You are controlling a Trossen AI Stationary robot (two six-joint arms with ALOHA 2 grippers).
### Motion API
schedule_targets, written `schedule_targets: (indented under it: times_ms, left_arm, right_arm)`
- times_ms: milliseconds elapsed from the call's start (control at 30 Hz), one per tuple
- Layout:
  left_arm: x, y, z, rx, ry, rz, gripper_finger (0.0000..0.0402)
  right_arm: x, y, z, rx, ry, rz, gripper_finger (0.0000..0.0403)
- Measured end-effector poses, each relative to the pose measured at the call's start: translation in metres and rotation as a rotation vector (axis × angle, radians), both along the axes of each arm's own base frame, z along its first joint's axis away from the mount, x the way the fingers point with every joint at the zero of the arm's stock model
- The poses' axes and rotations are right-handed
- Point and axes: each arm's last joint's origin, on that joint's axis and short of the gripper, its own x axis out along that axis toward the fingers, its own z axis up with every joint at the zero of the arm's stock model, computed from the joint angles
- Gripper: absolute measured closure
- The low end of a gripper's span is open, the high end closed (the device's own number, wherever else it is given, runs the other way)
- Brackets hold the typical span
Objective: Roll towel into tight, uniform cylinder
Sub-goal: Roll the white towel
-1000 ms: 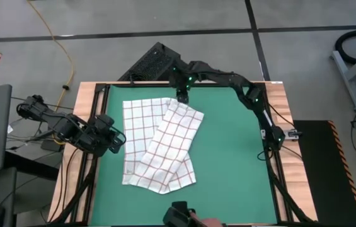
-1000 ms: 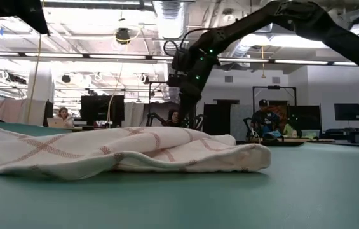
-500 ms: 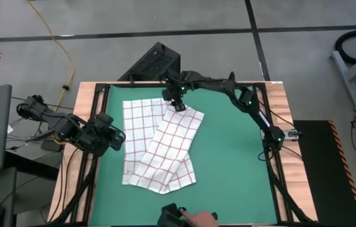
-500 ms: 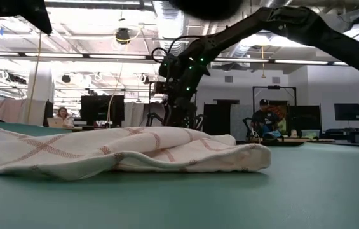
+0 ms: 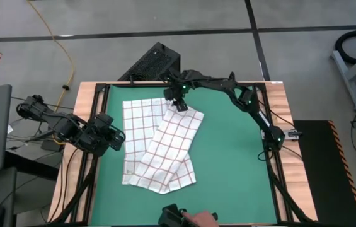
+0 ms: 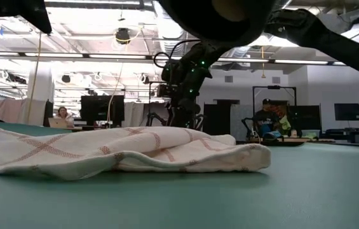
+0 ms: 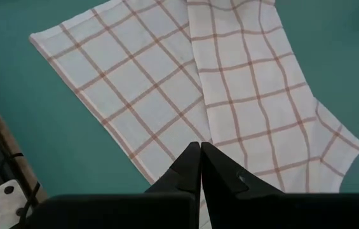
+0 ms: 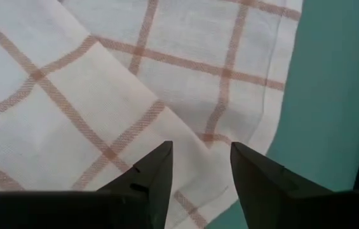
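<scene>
We see the towel [image 5: 159, 144] lying folded over itself on the green mat [image 5: 228, 157], left of centre. The right gripper [image 5: 178, 104] hangs open above its far edge. The left gripper [image 7: 201, 159] waits closed at the mat's left edge.

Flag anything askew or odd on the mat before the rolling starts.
The towel is not flat: one half is folded over the other at a slant, so its edges fan apart and corners stick out. The right gripper hovers open over its far edge; the left gripper waits shut at the mat's left side.
</scene>
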Motion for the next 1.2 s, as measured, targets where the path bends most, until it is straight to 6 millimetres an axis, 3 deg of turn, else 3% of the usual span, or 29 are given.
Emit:
schedule_targets:
  times_ms: [233,400,700,800,967,1200]
  left_arm:
    - [0.0,-0.001,0.0,-0.018,0.009,-0.008,0.0401]
    - [0.0,-0.001,0.0,-0.016,0.012,-0.014,0.0401]
    - [0.0,0.0,0.0,0.005,0.023,-0.039,0.0401]
    - [0.0,0.0,0.0,0.008,0.025,-0.043,0.0401]
    - [0.0,0.0,0.0,0.018,0.032,-0.058,0.0401]
    - [0.0,0.0,0.0,0.032,0.04,-0.077,0.0401]
  right_arm:
    - [0.001,0.0,-0.025,0.042,0.072,-0.006,0.0227]
    - [0.004,0.004,-0.022,0.02,0.071,-0.014,0.0239]
    - [0.004,0.01,-0.022,-0.006,0.113,-0.03,0.0377]
    - [0.003,0.009,-0.022,-0.028,0.128,-0.047,0.0385]
    - [0.005,0.011,-0.006,-0.066,0.155,-0.078,0.0382]
    - [0.009,0.01,0.044,-0.088,0.071,-0.107,0.0378]
